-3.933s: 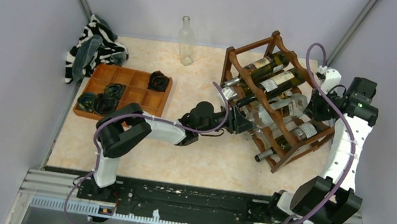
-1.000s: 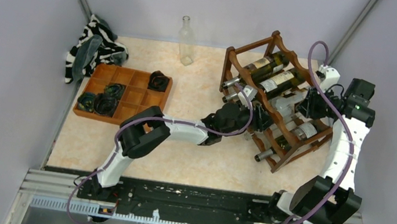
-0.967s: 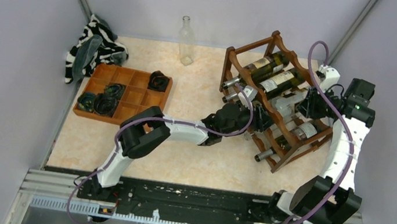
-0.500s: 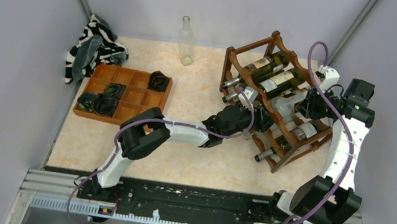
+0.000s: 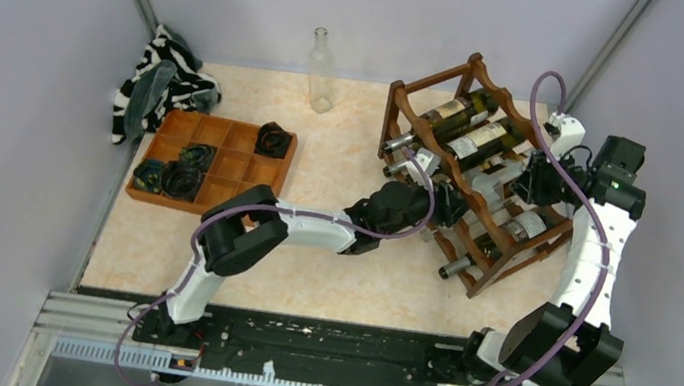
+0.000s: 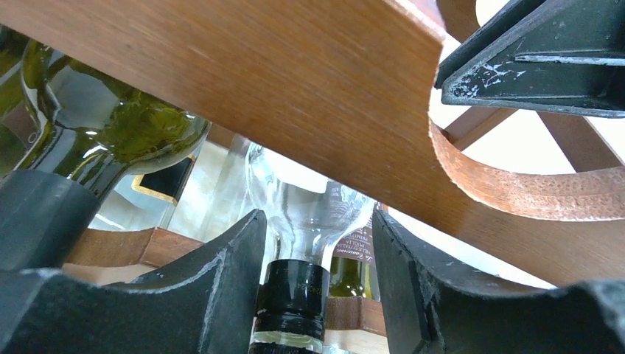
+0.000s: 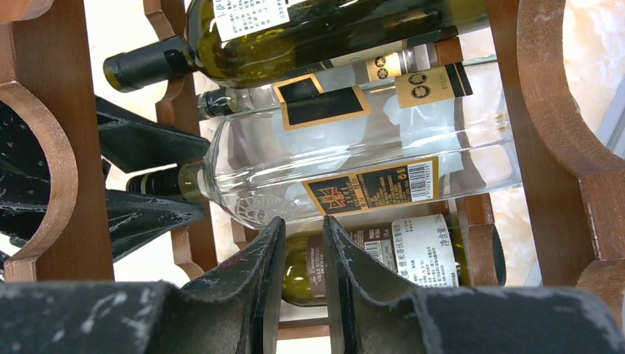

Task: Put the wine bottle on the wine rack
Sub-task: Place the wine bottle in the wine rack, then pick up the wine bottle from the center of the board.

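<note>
Top view: wine rack (image 5: 474, 70) sits far right on the table (image 5: 340, 253), angled, w/ bottles lying across its tiers. Left arm stretches over to the rack's left side and the left gripper (image 5: 439, 205) is right up against the frame. Right arm comes in from the right, with the right gripper (image 5: 521, 186) tucked at the opposite side of the rack. An empty clear bottle (image 5: 320, 74) stands upright at the far edge, well apart. Orange tray (image 5: 225, 167) and striped cloth (image 5: 160, 82) are over on the left.

Left wrist: the wine bottle (image 6: 309, 210), clear glass w/ a black capsule, lies under a scalloped rail. Its neck sits btwn the left gripper's fingers (image 6: 221, 287). Jaws are parted, not clamping; there's a clear gap on the right-hand side of the neck. A green bottle (image 6: 125, 125) lies just beside it at the left.

Right wrist: the wine bottle lies on its side in a middle tier, label facing the cam, w/ a dark green bottle above and another below. Its neck points left, where the left gripper's two fingers flank it. Right gripper's fingers sit nearly together w/ a slim gap and nothing in it. The tips are just below the clear bottle's body; can't tell if they touch it.
</note>
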Robot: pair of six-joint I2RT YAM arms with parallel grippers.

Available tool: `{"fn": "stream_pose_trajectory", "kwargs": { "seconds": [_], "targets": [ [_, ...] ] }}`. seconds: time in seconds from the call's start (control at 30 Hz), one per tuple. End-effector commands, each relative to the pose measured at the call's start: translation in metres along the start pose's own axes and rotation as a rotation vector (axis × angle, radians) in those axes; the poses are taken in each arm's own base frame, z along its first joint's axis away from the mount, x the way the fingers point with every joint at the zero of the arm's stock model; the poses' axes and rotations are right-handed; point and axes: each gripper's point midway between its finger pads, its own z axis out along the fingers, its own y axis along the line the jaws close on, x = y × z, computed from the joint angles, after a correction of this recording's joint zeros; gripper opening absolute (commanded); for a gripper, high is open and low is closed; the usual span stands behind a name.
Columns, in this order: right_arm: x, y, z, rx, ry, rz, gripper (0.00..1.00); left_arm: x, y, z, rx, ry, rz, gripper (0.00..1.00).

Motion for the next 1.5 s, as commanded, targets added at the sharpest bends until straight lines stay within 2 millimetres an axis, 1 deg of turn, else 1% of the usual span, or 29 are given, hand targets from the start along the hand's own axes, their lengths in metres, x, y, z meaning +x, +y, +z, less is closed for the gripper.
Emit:
{"fn": "stream_pose_trajectory", "kwargs": {
  "seconds": [0.0, 0.13, 0.23, 0.43, 0.6, 0.8, 0.9, 1.0, 1.1, 1.17, 1.3, 1.4, 1.47],
  "targets": [
    [-0.015, 0.005, -0.008, -0.004, -0.048, -0.035, 0.25, -0.005, 0.029, -0.006, -0.104, 0.002, 0.046, 0.62],
    [-0.017, 0.007, -0.010, -0.009, -0.052, -0.044, 0.26, -0.012, 0.030, -0.013, -0.117, -0.011, 0.052, 0.64],
    [-0.018, 0.010, -0.012, -0.016, -0.054, -0.051, 0.29, -0.017, 0.030, -0.020, -0.122, -0.014, 0.055, 0.66],
    [-0.024, 0.016, -0.019, -0.025, -0.070, -0.085, 0.34, -0.027, 0.021, -0.041, -0.087, -0.009, 0.056, 0.68],
    [-0.035, 0.023, -0.028, -0.033, -0.099, -0.112, 0.37, -0.034, 0.010, -0.060, -0.035, 0.014, 0.068, 0.68],
    [-0.048, 0.037, -0.037, -0.081, -0.140, -0.144, 0.42, -0.051, 0.003, -0.088, 0.004, 0.008, 0.145, 0.68],
    [-0.053, 0.048, -0.040, -0.116, -0.157, -0.170, 0.46, -0.058, 0.005, -0.107, 0.008, 0.008, 0.214, 0.74],
    [-0.058, 0.061, -0.040, -0.147, -0.169, -0.206, 0.51, -0.067, 0.014, -0.125, -0.027, 0.008, 0.274, 0.84],
    [-0.065, 0.079, -0.039, -0.187, -0.180, -0.248, 0.53, -0.076, 0.026, -0.142, -0.084, 0.024, 0.296, 0.91],
    [-0.071, 0.090, -0.039, -0.211, -0.196, -0.272, 0.55, -0.082, 0.035, -0.152, -0.120, 0.041, 0.316, 0.98],
    [-0.086, 0.110, -0.043, -0.280, -0.262, -0.301, 0.59, -0.099, 0.055, -0.172, -0.142, 0.078, 0.309, 0.98],
    [-0.099, 0.123, -0.047, -0.330, -0.312, -0.323, 0.63, -0.125, 0.072, -0.187, -0.140, 0.050, 0.222, 0.98],
    [-0.107, 0.131, -0.049, -0.362, -0.340, -0.340, 0.66, -0.143, 0.087, -0.197, -0.139, 0.027, 0.170, 0.98]
  ]
}}
